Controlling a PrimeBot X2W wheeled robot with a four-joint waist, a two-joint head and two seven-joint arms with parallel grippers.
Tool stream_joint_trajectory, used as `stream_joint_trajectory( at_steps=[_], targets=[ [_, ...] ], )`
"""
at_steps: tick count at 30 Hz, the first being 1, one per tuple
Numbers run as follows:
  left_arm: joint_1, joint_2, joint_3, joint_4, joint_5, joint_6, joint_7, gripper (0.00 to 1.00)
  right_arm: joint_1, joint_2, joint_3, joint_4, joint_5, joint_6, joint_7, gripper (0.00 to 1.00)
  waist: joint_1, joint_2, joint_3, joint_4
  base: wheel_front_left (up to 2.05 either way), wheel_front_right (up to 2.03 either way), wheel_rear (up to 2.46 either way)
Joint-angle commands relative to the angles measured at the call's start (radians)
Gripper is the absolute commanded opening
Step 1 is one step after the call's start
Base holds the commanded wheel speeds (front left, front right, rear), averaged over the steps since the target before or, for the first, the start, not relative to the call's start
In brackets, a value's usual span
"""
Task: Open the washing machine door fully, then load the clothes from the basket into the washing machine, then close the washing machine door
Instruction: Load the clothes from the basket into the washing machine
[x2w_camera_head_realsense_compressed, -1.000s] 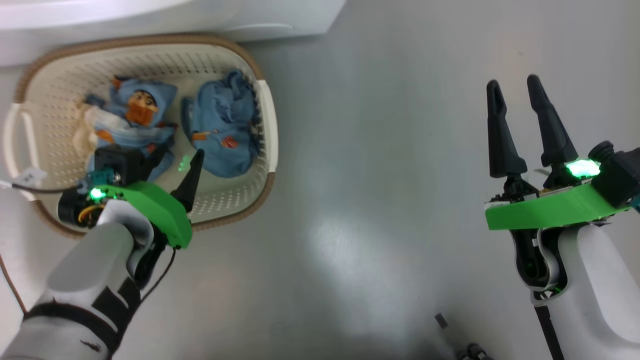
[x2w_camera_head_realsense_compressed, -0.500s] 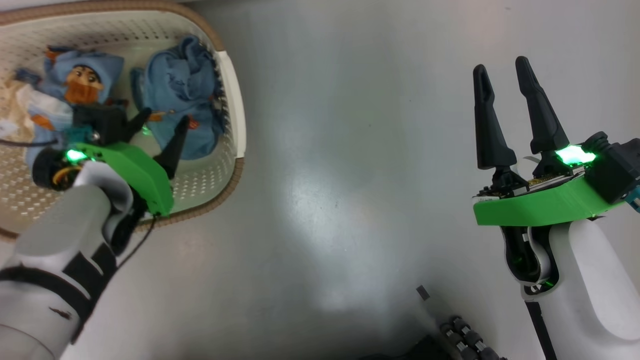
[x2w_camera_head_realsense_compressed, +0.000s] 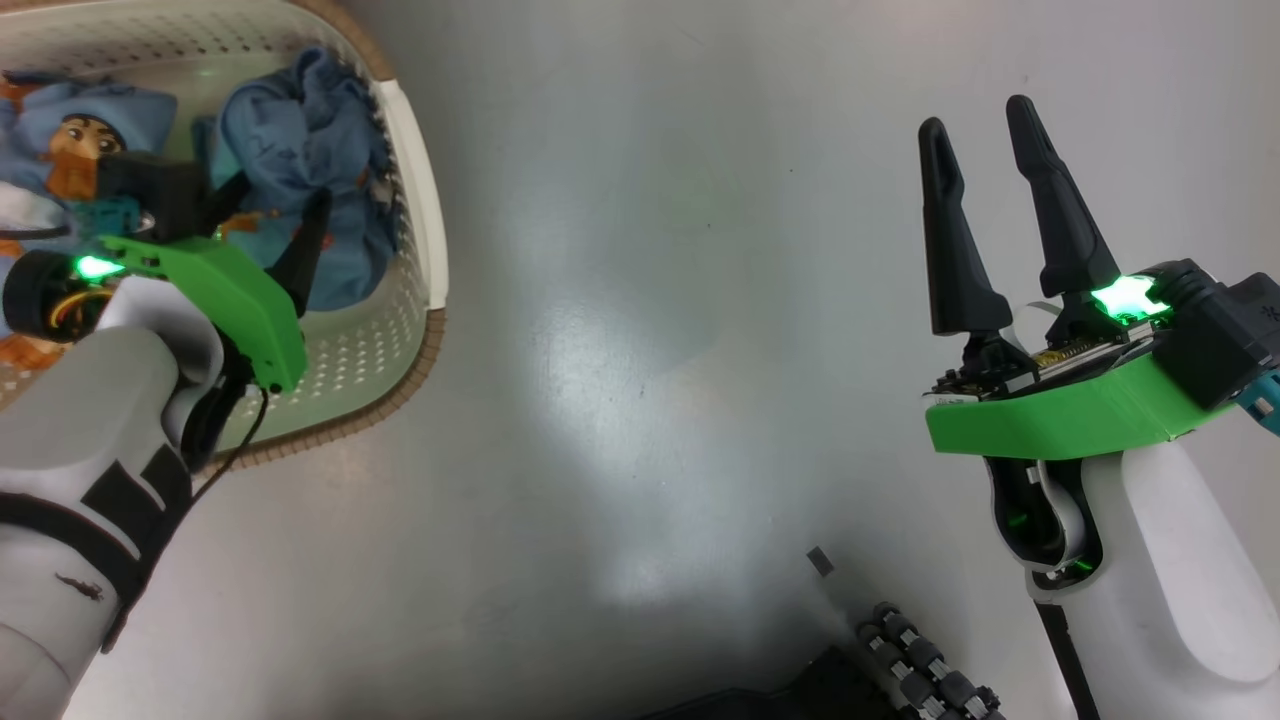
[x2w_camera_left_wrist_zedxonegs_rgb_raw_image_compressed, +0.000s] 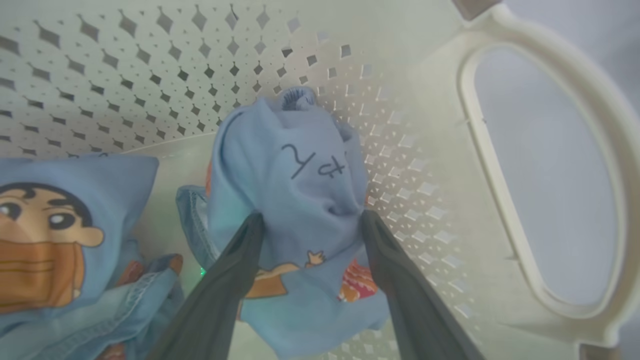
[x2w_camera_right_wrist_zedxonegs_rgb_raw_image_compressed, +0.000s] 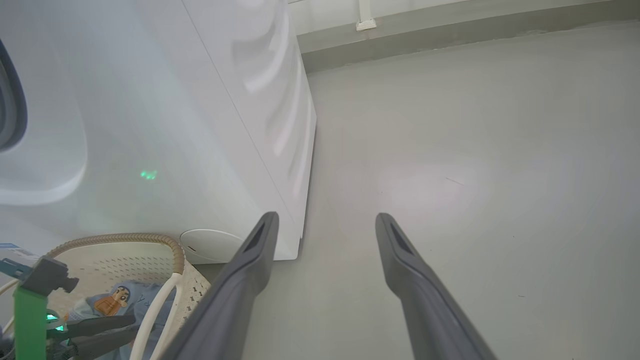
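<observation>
Two hands, two garments and one basket are in sight. In the left wrist view, the left hand (x2w_camera_left_wrist_zedxonegs_rgb_raw_image_compressed: 312, 216) is spread wide inside the basket (x2w_camera_left_wrist_zedxonegs_rgb_raw_image_compressed: 150, 75), its two dark fingers (x2w_camera_left_wrist_zedxonegs_rgb_raw_image_compressed: 235, 270) straddling the bunched garment (x2w_camera_left_wrist_zedxonegs_rgb_raw_image_compressed: 300, 175). One fingertip lies against each side of the cloth, and the fold rises between and beyond them. This light-blue bundle is longer than it is wide. Its long axis runs away from the hand along the fingers, and its gathered end points toward the perforated wall. Just to its left lies the face-print garment (x2w_camera_left_wrist_zedxonegs_rgb_raw_image_compressed: 60, 235), flatter, with the cartoon face turned up. The cream side handle (x2w_camera_left_wrist_zedxonegs_rgb_raw_image_compressed: 545, 165) stands just to the right.

In the head view, the left hand (x2w_camera_head_realsense_compressed: 283, 190) hangs over the bunched garment (x2w_camera_head_realsense_compressed: 300, 150) at the basket's (x2w_camera_head_realsense_compressed: 415, 200) right end. The face-print garment (x2w_camera_head_realsense_compressed: 80, 130) lies beside it, farther left. Well apart on the right, the right hand (x2w_camera_head_realsense_compressed: 975, 115) hovers over the bare grey floor (x2w_camera_head_realsense_compressed: 650, 350). Its fingers are spread and empty.

Beyond the right hand (x2w_camera_right_wrist_zedxonegs_rgb_raw_image_compressed: 326, 216), the white washing machine (x2w_camera_right_wrist_zedxonegs_rgb_raw_image_compressed: 175, 100) stands just behind the basket (x2w_camera_right_wrist_zedxonegs_rgb_raw_image_compressed: 150, 240).
</observation>
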Motion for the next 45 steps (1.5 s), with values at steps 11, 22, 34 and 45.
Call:
stream_joint_trajectory(
  at_steps=[11,22,34,45],
  targets=[
    [-0.008,0.035,-0.044,0.011,-0.056,0.001,0.027,0.0,0.043,0.007,0.035,-0.043,-0.01,0.006,-0.007,1.0,0.0,0.0,-0.003,-0.025,0.0,0.0,0.0],
    [0.008,0.012,-0.048,0.012,-0.135,0.001,-0.027,0.0,0.044,0.007,0.014,-0.042,-0.016,0.006,-0.007,1.0,0.0,0.0,-0.058,0.008,0.0,0.0,0.0],
    [0.216,-0.002,0.357,-0.067,0.004,0.001,-0.069,0.0,0.072,0.001,-0.02,0.033,0.013,0.006,-0.007,1.0,0.0,0.0,-0.283,0.073,0.0,0.0,0.0],
    [0.48,-0.065,0.692,-0.236,0.311,0.001,-0.07,0.0,0.15,-0.042,-0.017,0.098,0.028,0.006,-0.007,1.0,0.0,0.0,-0.481,0.12,0.0,0.0,0.0]
  ],
)
